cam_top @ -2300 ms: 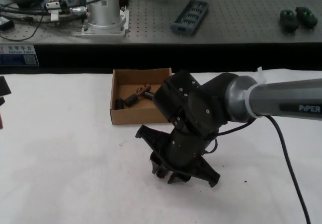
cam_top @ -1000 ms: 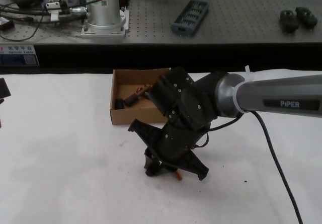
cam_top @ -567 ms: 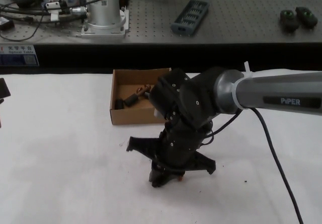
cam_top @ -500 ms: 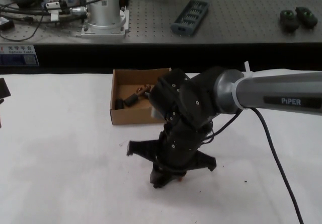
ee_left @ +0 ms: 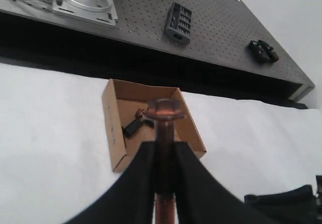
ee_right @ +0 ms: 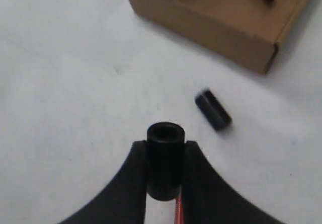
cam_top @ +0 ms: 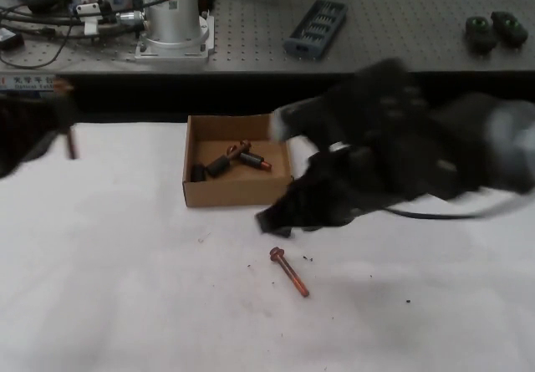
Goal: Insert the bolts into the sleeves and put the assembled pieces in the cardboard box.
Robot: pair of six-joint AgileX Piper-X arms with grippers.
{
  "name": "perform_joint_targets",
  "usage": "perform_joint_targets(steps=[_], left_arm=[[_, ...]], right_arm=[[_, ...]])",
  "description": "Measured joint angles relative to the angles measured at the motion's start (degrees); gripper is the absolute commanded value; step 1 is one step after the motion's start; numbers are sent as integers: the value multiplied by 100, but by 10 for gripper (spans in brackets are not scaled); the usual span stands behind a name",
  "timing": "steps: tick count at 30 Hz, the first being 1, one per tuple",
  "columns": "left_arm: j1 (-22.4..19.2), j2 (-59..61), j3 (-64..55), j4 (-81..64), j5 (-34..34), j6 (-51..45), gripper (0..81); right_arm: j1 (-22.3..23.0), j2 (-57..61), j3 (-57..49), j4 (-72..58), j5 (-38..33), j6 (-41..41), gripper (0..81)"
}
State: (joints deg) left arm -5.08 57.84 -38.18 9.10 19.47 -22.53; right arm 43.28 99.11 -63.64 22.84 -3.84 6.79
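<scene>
Left end effector [ee_left: 164,149]: closed on a copper bolt [ee_left: 163,111], pinched by the shank, hex head standing clear above the fingertips. It is held off the table at the left edge of the work area, short of the cardboard box [ee_left: 113,133]. Probable reason for the grip: it keeps the piece aligned along its length for mating.

Right end effector [ee_right: 165,151]: closed on a black sleeve [ee_right: 164,178], gripped by its side walls with the open bore unobstructed. Probable reason: the bore stays free to receive a bolt. It is carried above the table [cam_top: 125,288], near the front of the box.

Loose stock, on the table:
- one loose bolt [cam_top: 289,272], lying flat in front of the box and apart from it;
- one loose sleeve [ee_right: 214,111], lying on its side just beside the box's front wall.

Container: cardboard box, open top, at mid-table. Contents: assembled pieces [cam_top: 219,165], dark sleeves with copper bolt ends protruding, at least two, grouped toward the middle and left of the floor. The exact count cannot be told.

Status, as judged: insertion of the held pair not yet done; one further bolt and sleeve await pairing.
</scene>
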Motion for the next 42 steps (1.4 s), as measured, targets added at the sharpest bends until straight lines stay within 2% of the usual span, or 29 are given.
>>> perform_joint_targets(steps=[2, 3, 4, 7, 9, 12, 15, 21, 31, 42], left_arm=[[-95, 260, 0, -406, 0, 0, 6], [-293, 550, 90, -830, 0, 17, 6], [-420, 704, 188, -1120, 0, 29, 6], [-893, 1123, 592, -2202, -66, 42, 6], [-1244, 1352, 861, -3073, -265, 42, 6], [-1740, 1702, 1186, -4169, -411, 46, 6], [-2059, 2113, 1326, -4966, -449, 46, 6], [-2512, 2941, 1342, -6261, -292, -357, 6], [-2685, 3047, 1342, -6810, 569, -1136, 6], [-2776, 3047, 1342, -7064, 1522, -1370, 6]], right_arm=[[-252, -611, 544, -831, -374, -1, 16], [-412, -885, 862, -1213, -854, -1, 16], [-494, -1020, 1429, -1855, -1120, -1, 16], [-674, -1311, 2304, -2682, -1864, 72, 16], [-729, -1444, 2889, -3493, -2556, 232, 16], [-735, -1576, 3287, -4420, -3127, 417, 16], [-735, -1602, 3717, -5517, -3727, 563, 16], [-735, -1602, 4143, -5965, -3963, 585, 16], [-735, -1602, 4364, -6206, -4009, 461, 16], [-735, -1602, 4364, -6308, -4287, 475, 16]])
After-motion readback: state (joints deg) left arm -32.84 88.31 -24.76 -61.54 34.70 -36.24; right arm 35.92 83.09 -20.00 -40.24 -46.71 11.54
